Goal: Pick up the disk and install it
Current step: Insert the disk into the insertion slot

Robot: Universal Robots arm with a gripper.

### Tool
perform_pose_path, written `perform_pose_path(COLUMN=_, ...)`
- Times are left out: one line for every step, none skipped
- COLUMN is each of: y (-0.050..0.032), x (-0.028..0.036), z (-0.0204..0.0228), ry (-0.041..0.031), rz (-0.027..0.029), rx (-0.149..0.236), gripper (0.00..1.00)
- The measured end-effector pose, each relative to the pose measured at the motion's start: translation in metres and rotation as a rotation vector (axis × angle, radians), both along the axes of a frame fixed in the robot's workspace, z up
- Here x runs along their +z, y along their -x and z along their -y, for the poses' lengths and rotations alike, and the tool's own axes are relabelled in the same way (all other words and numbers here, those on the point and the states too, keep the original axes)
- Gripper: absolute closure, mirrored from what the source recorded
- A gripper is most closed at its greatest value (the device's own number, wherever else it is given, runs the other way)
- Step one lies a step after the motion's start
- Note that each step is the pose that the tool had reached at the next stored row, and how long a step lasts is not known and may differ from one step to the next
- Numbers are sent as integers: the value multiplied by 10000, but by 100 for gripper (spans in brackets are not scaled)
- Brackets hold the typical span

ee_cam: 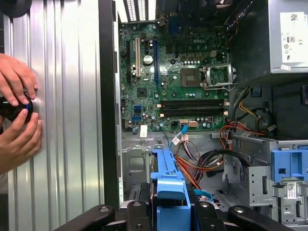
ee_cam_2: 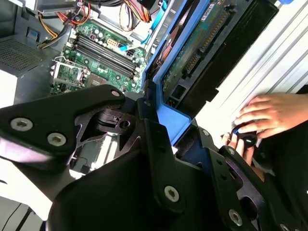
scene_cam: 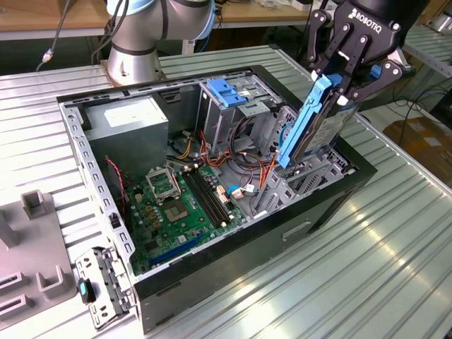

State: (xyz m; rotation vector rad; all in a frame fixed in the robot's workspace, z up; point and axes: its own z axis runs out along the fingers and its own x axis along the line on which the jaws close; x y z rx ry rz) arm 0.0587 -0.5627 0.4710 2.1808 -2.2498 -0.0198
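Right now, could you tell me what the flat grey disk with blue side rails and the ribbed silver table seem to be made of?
The disk: grey body, likely dull metal; blue rails, seemingly matte moulded plastic. The ribbed table: probably brushed aluminium, judging by its streaky reflections.

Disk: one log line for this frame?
phase: install | gripper: shut on disk | disk: on edge, tilted, lower end inside open case | seated: no | hands: on table beside case
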Motion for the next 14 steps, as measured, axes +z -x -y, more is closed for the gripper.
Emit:
perform_pose_path(y=-7, x=-2, z=0, ry=1, rz=3, rx=0, gripper=63)
perform_pose_path(y=-9, x=-7, z=0, ry=-2, rz=14, rx=-1, gripper=63)
perform_pose_path(y=-10, x=-12, z=0, ry=-1, rz=37, rx=-2, gripper=63)
perform_pose_path(y=-11, x=-18, z=0, ry=1, rz=84, rx=1, gripper=63)
perform_pose_path(y=-11, x=-25, z=0, ry=3, rz=122, rx=11, gripper=63)
perform_pose_path(y=-12, x=-38, z=0, ry=6, rz=191, rx=46, gripper=63)
perform_pose_path(y=-12, x=-47, z=0, ry=6, rz=206, rx=63, gripper=63)
perform_pose_path(y=-11, x=-59, z=0, ry=8, rz=211, rx=92, gripper=63)
perform_pose_path(y=-10, x=-81, z=-1, ry=9, rz=212, rx=168, gripper=63)
perform_pose_path(y=-6, x=-94, z=0, ry=9, rz=212, rx=224, gripper=63)
perform_pose_path(y=-4, x=-106, z=1, ry=5, rz=212, rx=298, gripper=63)
perform_pose_path(y=-3, x=-126, z=4, ry=2, rz=213, rx=430, gripper=63)
perform_pose_path(y=-3, x=-133, z=4, ry=2, rz=213, rx=433, gripper=63)
perform_pose_path(y=-3, x=-141, z=6, ry=3, rz=213, rx=432, gripper=63)
